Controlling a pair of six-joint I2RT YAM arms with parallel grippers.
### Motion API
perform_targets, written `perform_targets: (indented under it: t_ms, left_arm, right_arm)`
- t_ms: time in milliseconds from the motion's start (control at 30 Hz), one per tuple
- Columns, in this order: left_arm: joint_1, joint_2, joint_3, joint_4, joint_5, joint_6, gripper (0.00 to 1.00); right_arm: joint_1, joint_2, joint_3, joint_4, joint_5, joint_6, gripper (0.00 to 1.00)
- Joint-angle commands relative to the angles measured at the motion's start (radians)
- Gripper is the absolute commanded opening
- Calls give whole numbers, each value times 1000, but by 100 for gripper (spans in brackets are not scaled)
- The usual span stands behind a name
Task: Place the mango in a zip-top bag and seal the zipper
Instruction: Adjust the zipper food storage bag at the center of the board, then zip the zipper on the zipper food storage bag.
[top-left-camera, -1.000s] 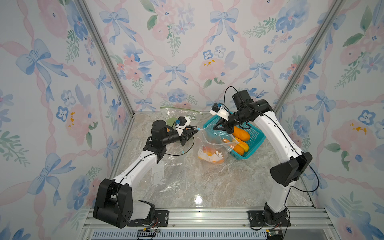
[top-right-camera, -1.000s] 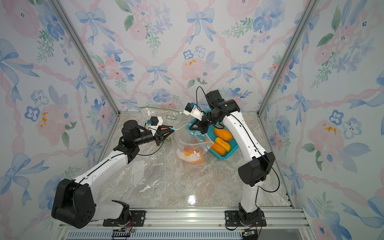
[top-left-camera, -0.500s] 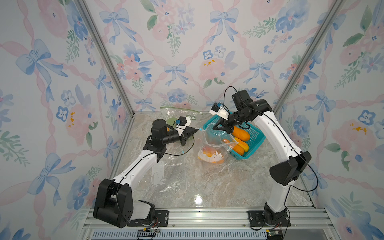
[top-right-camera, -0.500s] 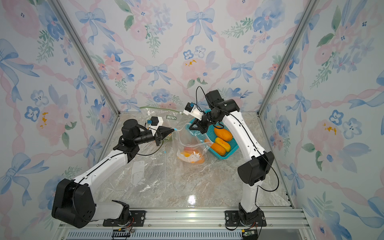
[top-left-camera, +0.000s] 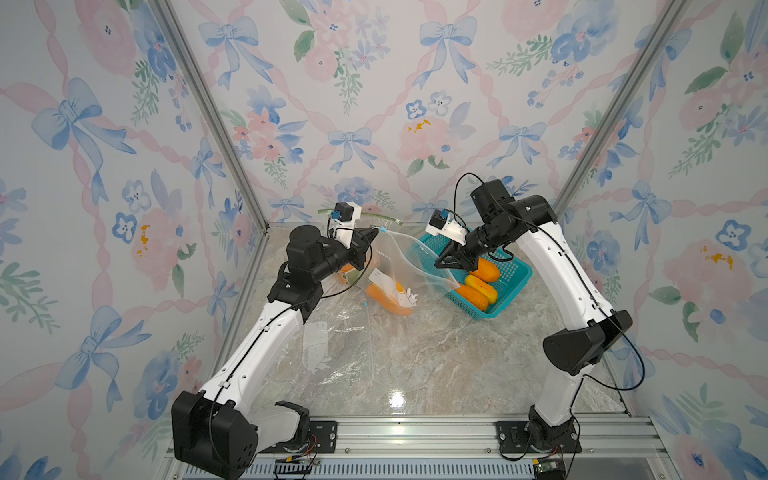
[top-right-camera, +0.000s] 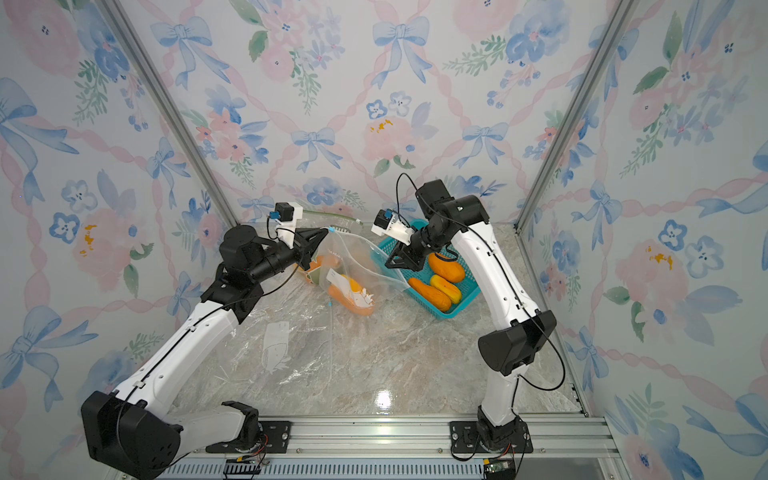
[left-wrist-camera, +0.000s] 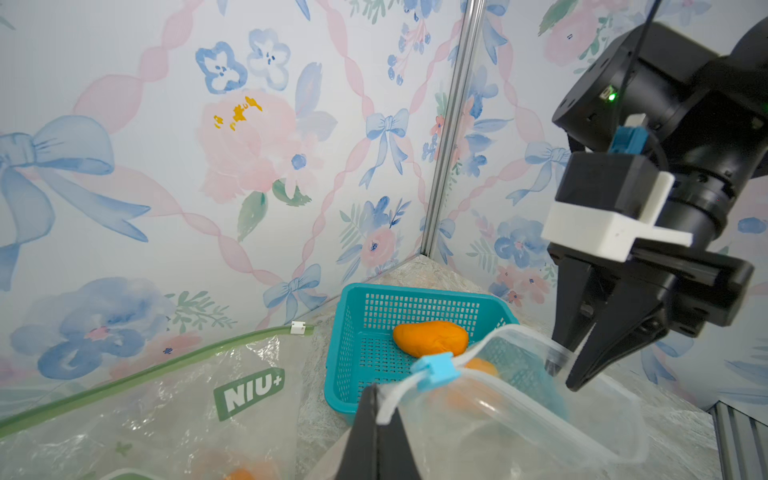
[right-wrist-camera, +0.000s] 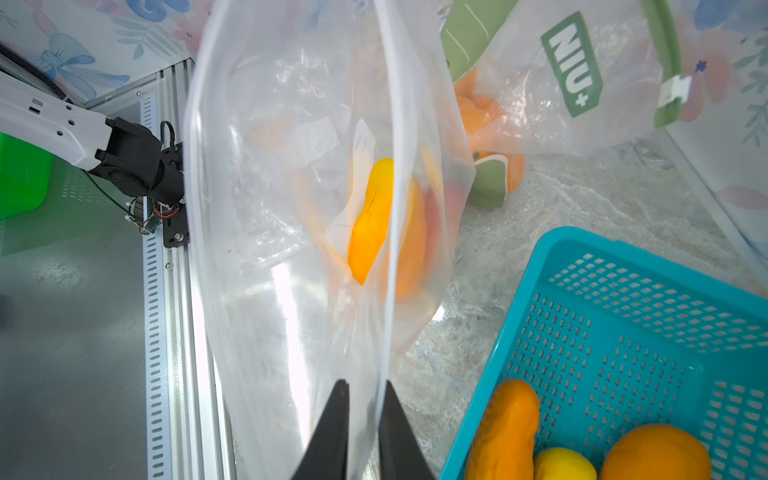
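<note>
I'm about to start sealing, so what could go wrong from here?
1. The right gripper's jaws stand slightly apart around the zip-top bag's rim. The rim may slip out, leaving the bag and its mango held by the left gripper alone, so the mouth could sag.
2. The blue slider sits right beside the left gripper's pinch while the mouth gapes wide. Dragging it could tug the rim free there too.

Orange mango (right-wrist-camera: 374, 220), clear zip-top bag (right-wrist-camera: 291, 299), teal basket (right-wrist-camera: 623, 332), blue-pink floral wallpaper (top-left-camera: 374, 104)
</note>
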Motion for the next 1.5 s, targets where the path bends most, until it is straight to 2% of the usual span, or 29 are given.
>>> perform_targets:
  t_ms: [0, 200, 367, 433, 600, 767, 933, 1067, 1267, 1467]
  left_arm:
    - [-3, -11, -5, -44, -47, -65, 0]
    - [-1, 25, -6, -48, -117, -69, 0]
    - [0, 49, 14, -48, -122, -77, 0]
    - [1, 54, 17, -47, -117, -83, 0]
    - [1, 54, 17, -48, -111, -74, 0]
    - [0, 50, 16, -48, -98, -70, 0]
    - [0, 48, 14, -47, -72, -64, 0]
    - [0, 43, 10, -46, -46, -64, 0]
    - [1, 39, 3, -48, -37, -63, 0]
    - [0, 45, 2, -48, -33, -62, 0]
  right_arm:
    - [-10, -51, -56, 15, 22, 1, 19]
    - [-10, -15, -43, 52, 74, 52, 19]
    - [-13, -9, -43, 54, 133, 63, 6]
    - [-13, -9, -32, 62, 142, 75, 6]
    - [11, -18, 37, 122, 144, 127, 13]
    - [77, -35, 49, 346, 129, 275, 15]
    - [162, -15, 40, 548, 125, 347, 18]
    - [190, 26, 54, 687, 103, 415, 18]
    - [219, 104, 125, 723, 75, 453, 20]
    - [247, 161, 176, 683, 73, 431, 20]
